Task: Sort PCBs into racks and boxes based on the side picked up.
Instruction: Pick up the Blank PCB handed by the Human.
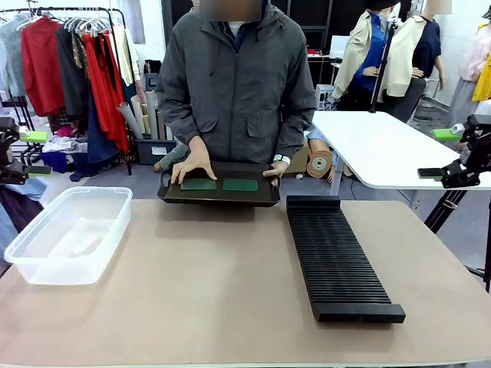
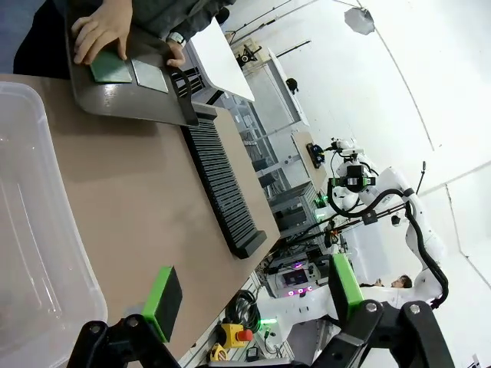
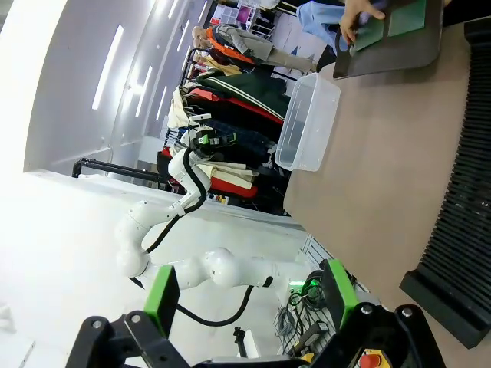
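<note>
The open left hand [image 2: 254, 296] faces the clear box [image 2: 34, 253] and black rack [image 2: 220, 186].

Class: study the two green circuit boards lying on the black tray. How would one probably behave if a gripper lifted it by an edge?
Each PCB looks thin and lies dead flat, so it probably stays stiff and feels light. Lying flush on the tray, it likely offers little edge to pinch and may slide before it lifts. Being flat, it should not roll.

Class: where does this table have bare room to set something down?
Free: the tabletop between clear box and rack, down to the near edge; a strip right of the rack. Crowded: far edge, where a person's hand rests on the black tray with PCBs.
</note>
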Robot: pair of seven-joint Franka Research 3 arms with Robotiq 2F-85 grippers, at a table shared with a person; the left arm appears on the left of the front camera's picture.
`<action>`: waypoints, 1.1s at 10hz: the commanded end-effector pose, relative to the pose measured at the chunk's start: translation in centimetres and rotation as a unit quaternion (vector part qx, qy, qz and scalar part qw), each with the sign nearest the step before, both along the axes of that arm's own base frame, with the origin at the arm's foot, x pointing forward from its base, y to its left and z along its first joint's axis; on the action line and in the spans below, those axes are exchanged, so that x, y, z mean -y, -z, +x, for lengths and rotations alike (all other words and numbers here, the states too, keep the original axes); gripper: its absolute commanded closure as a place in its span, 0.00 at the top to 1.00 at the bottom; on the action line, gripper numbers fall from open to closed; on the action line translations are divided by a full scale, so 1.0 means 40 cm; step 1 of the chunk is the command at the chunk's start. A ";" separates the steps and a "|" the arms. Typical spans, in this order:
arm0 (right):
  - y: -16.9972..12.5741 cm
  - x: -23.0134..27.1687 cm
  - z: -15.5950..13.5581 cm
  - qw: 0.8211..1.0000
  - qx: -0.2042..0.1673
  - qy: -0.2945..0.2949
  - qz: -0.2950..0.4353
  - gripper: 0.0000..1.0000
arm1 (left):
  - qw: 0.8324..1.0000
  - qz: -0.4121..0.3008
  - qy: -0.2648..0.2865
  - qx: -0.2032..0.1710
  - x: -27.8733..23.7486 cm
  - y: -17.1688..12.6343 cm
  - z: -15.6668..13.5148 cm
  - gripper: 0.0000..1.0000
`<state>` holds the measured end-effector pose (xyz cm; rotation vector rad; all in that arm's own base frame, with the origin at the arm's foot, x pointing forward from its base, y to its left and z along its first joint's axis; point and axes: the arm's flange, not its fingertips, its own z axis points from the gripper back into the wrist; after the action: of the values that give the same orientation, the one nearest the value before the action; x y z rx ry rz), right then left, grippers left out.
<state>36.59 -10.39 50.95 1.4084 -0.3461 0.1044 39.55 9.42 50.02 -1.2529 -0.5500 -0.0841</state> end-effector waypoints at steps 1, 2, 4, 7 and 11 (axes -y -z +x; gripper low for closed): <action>-0.005 -0.002 -0.003 1.000 0.001 0.000 0.004 1.00 | 1.000 0.001 0.000 -0.001 -0.003 -0.006 -0.001 1.00; -0.005 -0.002 -0.003 1.000 0.001 0.000 0.004 1.00 | 1.000 0.001 0.000 -0.001 -0.003 -0.006 -0.001 1.00; -0.005 -0.002 -0.003 1.000 0.001 0.000 0.004 1.00 | 1.000 0.001 0.000 -0.001 -0.003 -0.006 -0.001 1.00; -0.005 -0.002 -0.003 1.000 0.001 0.000 0.004 1.00 | 1.000 0.001 0.000 -0.001 -0.003 -0.006 -0.001 1.00; -0.005 -0.002 -0.003 1.000 0.001 0.000 0.004 1.00 | 1.000 0.001 0.000 -0.001 -0.003 -0.006 -0.001 1.00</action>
<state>36.58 -10.40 50.95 1.4086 -0.3461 0.1043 39.55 9.43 50.02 -1.2529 -0.5500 -0.0840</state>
